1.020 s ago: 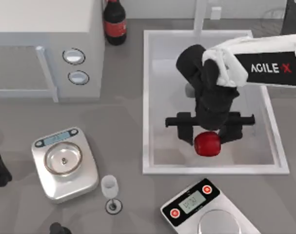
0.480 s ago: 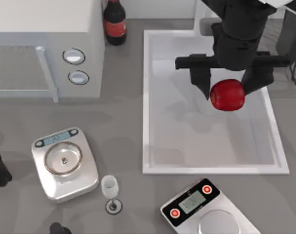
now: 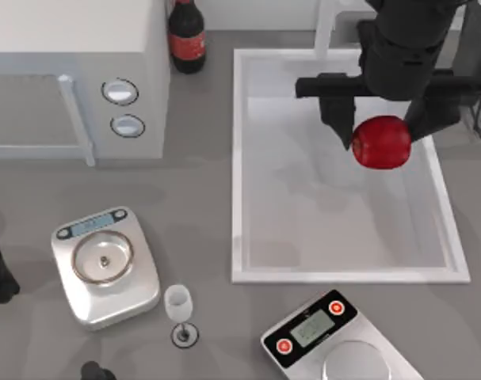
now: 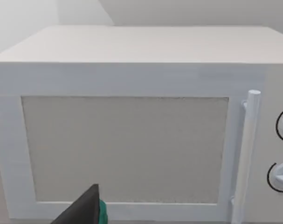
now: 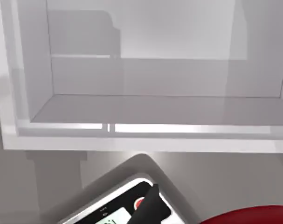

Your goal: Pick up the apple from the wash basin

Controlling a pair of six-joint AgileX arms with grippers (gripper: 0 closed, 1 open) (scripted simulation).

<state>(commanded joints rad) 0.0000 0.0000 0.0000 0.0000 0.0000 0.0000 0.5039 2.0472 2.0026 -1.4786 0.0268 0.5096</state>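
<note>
Right jaws: clamped on the apple [image 3: 380, 142], one dark finger at each side of the red fruit
Right gripper [image 3: 380, 136]: over the far right part of the wash basin [image 3: 238, 166], seen from above with the arm's black body towards the far edge
Apple: held in the air above the basin's floor, not resting on it; in the right wrist view a red sliver of it [image 5: 253, 216] shows beside a dark fingertip [image 5: 153, 207]
What has just changed: a second ago the apple lay low in the near part of the basin with the fingers around it; half a second ago it was already raised and farther back; now it sits a little higher and a little more to the right
Meaning for the task: the lift looks done, the fruit is clear of the basin floor, and what is left is, by my judgement, only to hold it steady
Risk: the fruit is round and glossy, so a slack grip could let it roll out and drop back in
Left arm: parked at the near left of the table, its wrist camera facing the microwave [image 4: 132, 140]; I cannot tell how its jaws stand
Around: a silver scale [image 3: 105, 265] at near left, a wine glass [image 3: 179, 310] just beside it, a second scale [image 3: 335, 336] in front of the basin, a dark bottle [image 3: 186, 36] at the far side
</note>
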